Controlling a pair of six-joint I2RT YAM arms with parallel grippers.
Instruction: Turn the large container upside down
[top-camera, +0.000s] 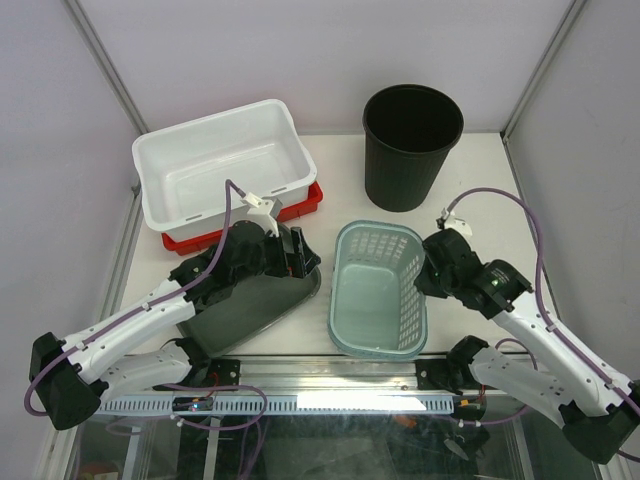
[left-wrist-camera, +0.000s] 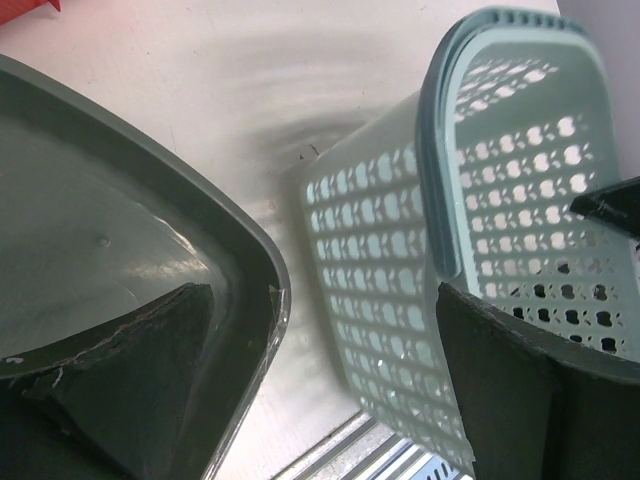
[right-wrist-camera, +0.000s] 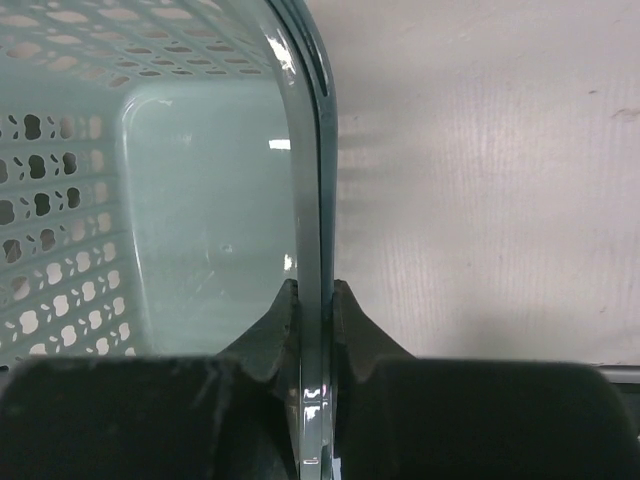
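The large container, a deep white tub (top-camera: 215, 126), stands upright at the back left on a shallow red tray (top-camera: 301, 207); it shows in neither wrist view. My left gripper (top-camera: 304, 262) is open and empty, in front of the tub and apart from it. In the left wrist view it (left-wrist-camera: 320, 300) spans the gap between a dark green tray (left-wrist-camera: 100, 230) and a pale green basket (left-wrist-camera: 480, 200). My right gripper (top-camera: 426, 272) is shut on the basket's right rim (right-wrist-camera: 312, 180), one finger inside and one outside.
The perforated pale green basket (top-camera: 378, 290) stands upright at centre front. The dark green tray (top-camera: 250, 305) lies under my left arm at front left. A tall black bucket (top-camera: 410, 150) stands at the back, right of the tub. The table's front edge is a metal rail (top-camera: 330, 385).
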